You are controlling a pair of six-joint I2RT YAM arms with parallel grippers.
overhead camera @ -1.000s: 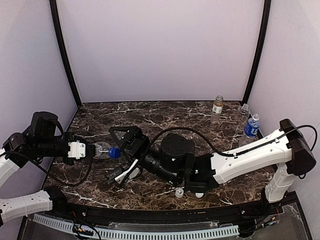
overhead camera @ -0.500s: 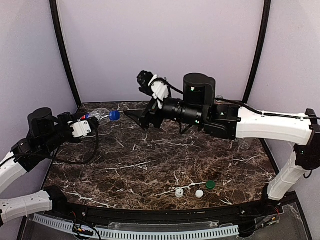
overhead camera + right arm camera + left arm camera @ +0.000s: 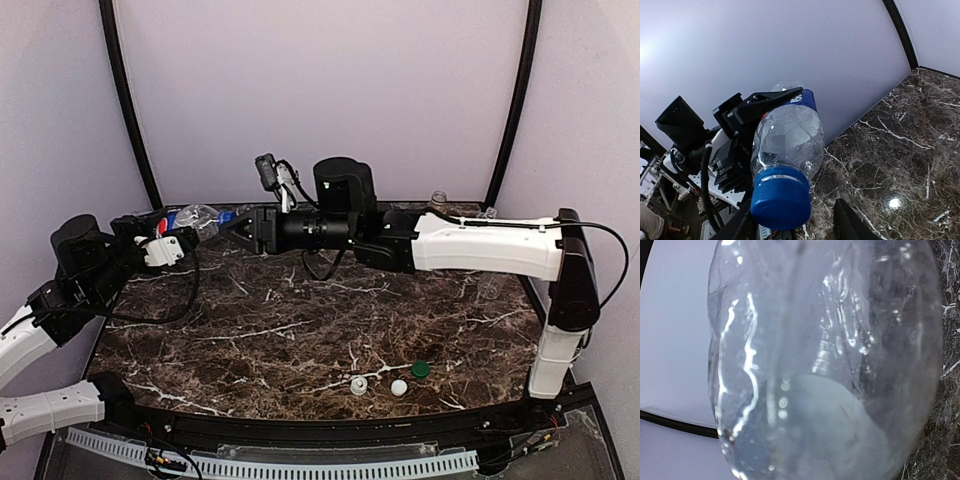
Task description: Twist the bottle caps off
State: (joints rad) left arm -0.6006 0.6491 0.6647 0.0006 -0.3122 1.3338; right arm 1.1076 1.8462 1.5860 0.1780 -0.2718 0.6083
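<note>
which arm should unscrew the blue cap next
Right. The left hand holds the bottle by its body, with the blue cap pointing at the right hand. The right hand's open fingers sit on either side of the cap, not closed on it.

From where I stand, the tabletop (image 3: 300, 330) is a dark brown marble-patterned slab shot through with thin white veins, and it forms the floor of a small booth. Three plain walls close it in: the far wall (image 3: 320, 90), the left wall (image 3: 50, 120) and the right wall (image 3: 590, 120), all a pale lilac-white, bare and matte. Two black poles rise from the far corners, the left strut (image 3: 128, 110) and the right strut (image 3: 512, 110), each tilting outward toward its top. Along the near edge runs a black rim (image 3: 300, 432), with a white slotted strip (image 3: 330, 467) just below it. The light is soft and even. In the right wrist view one small bright glint (image 3: 895, 203) sits on the marble.
</note>
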